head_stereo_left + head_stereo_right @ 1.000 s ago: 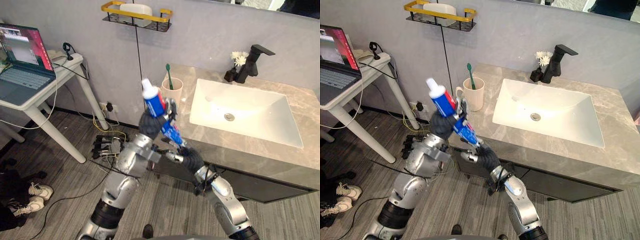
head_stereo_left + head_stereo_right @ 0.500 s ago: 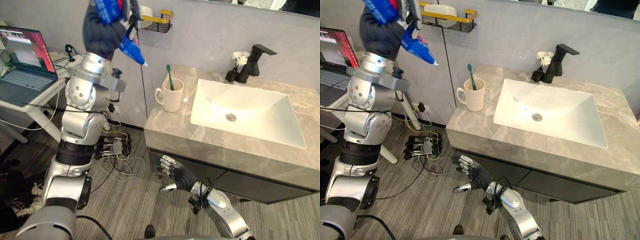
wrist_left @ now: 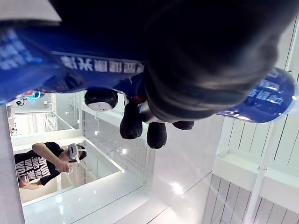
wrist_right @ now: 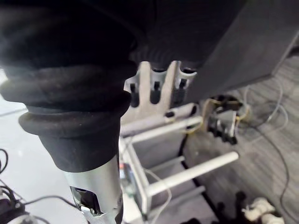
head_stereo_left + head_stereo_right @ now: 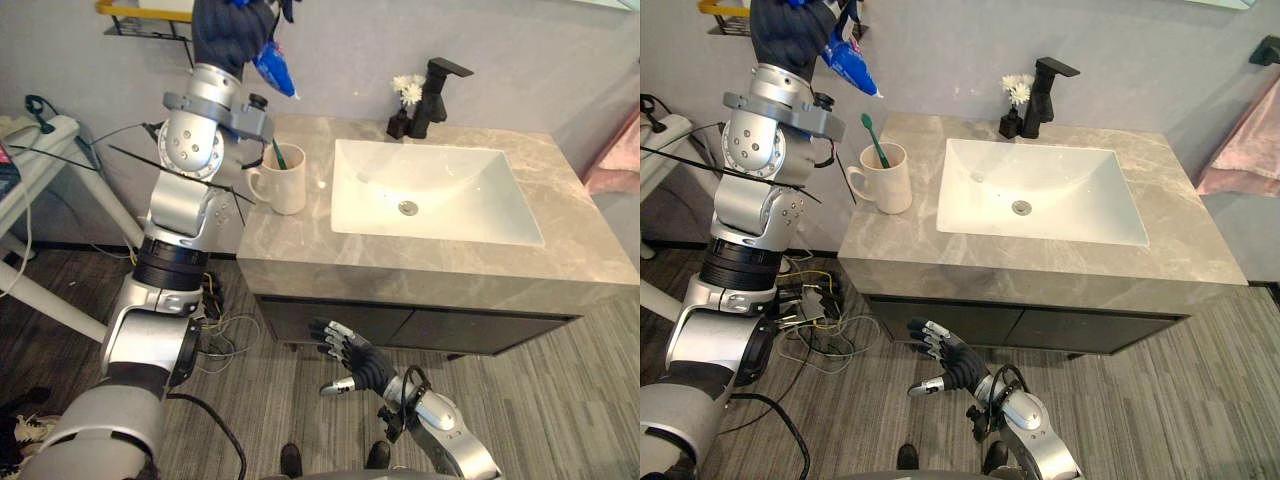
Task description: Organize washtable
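Left eye view, looking down on a grey stone washtable (image 5: pixel 300 250) with a white sink (image 5: pixel 460 190) set into it; my left hand (image 5: pixel 235 30) is raised high above the table's left end, close to the wall, its fingers curled tight round a blue toothpaste tube (image 5: pixel 272 68); in the left wrist view my dark fingertips (image 3: pixel 156 135) wrap over the tube's blue body. The tube's long axis slants, its free lower end pointing down and toward the sink; below that end, well apart from it, a cream mug (image 5: pixel 283 178) stands on the table with a green toothbrush (image 5: pixel 872 135) in it. I judge the mug to be where the tube belongs, so the coming move is a descent with the tube turned nearer upright; the left hand is by far the nearer. My right hand (image 5: pixel 352 360) hangs low before the cabinet, under the countertop, fingers spread and straight, holding nothing.
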{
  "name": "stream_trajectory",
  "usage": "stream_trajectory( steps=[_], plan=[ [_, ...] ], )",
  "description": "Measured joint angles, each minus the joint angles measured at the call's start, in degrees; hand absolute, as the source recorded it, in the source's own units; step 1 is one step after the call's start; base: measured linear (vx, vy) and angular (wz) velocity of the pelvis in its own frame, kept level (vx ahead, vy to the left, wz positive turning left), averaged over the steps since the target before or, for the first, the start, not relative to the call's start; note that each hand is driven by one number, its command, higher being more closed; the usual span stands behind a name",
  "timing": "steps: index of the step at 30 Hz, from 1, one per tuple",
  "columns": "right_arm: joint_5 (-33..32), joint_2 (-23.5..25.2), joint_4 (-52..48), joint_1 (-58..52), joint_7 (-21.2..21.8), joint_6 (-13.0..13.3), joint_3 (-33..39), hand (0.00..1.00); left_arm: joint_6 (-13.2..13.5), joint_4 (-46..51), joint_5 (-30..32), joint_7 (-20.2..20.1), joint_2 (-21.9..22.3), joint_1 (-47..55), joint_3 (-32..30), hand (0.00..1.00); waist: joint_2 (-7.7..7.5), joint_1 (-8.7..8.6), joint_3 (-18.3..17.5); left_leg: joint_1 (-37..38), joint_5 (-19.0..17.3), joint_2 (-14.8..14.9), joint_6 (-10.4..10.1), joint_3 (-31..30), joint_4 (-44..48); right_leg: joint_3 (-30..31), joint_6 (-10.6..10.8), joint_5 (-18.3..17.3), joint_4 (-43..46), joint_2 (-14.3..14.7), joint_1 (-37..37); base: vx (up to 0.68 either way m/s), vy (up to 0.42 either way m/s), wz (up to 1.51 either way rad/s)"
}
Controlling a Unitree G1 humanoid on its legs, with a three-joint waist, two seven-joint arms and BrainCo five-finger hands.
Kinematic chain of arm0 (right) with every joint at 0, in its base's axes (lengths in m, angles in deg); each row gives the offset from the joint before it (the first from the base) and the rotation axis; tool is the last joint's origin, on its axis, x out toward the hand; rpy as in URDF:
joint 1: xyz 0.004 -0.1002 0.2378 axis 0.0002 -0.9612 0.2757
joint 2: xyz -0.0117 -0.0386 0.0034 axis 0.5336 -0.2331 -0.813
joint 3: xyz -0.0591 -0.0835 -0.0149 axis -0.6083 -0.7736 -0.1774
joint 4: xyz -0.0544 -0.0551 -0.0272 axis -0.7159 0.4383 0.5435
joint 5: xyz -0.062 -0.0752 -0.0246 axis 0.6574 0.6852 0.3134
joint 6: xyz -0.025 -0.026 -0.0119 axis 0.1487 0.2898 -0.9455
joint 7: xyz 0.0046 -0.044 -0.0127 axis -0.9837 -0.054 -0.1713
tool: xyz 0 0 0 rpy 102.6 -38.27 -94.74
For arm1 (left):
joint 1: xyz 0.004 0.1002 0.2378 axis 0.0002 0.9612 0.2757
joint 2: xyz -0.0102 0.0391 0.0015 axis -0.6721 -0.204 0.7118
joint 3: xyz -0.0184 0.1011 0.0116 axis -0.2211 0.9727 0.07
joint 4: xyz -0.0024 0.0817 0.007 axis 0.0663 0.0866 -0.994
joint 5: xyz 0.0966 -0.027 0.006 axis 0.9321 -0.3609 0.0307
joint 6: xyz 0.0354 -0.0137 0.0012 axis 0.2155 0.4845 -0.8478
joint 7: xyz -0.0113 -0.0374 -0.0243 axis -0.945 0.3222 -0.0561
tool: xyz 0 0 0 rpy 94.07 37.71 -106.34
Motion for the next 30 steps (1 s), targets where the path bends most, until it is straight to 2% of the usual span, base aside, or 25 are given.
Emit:
stream_trajectory(
  steps=[4, 11, 15, 30],
  plan=[
    [0.01, 0.16, -0.01, -1.09, -0.94, 0.21, 1.15, 0.00, 0.03, -0.25, -0.03, 0.72, 0.02, -0.02, -0.14, 1.00, -1.08, -0.36, 1.16, -0.67, 0.01, 0.25, -0.01, 1.23, -0.03, 1.21, -0.14, 0.32, 0.00, 0.52, -1.28, 0.01, -0.001, -0.16],
    [0.50, 1.08, -0.08, -1.96, -1.09, 0.38, 2.27, 0.00, 0.03, -0.61, -0.11, 0.84, 0.72, -0.06, -0.17, 1.00, -1.51, -1.15, 1.99, -1.40, -0.01, 0.16, 0.01, 1.42, 0.00, 1.49, -0.13, 0.42, -0.01, 0.56, -2.14, 0.05, 0.015, -0.02],
    [0.50, 1.22, -1.06, -1.71, -1.12, 0.67, 2.39, 0.00, 0.03, -2.23, -1.99, 1.34, 1.07, -2.17, -0.22, 1.00, -2.29, -1.03, 4.28, -1.72, -0.02, 0.17, 0.04, 1.11, 0.00, 1.40, -0.14, 0.54, -0.05, 0.43, -2.23, 0.01, 0.020, 0.04],
    [0.40, 1.96, -3.19, -3.32, -2.83, 0.80, 5.58, 0.00, -0.09, -5.73, -2.89, 3.23, 2.32, -3.27, -1.70, 1.00, -2.41, -1.12, 7.33, -3.69, -0.23, 0.41, 0.38, 0.92, 0.20, 1.30, -0.44, 3.05, -0.31, 0.46, -4.11, 0.03, 0.032, 0.00]
  ],
)
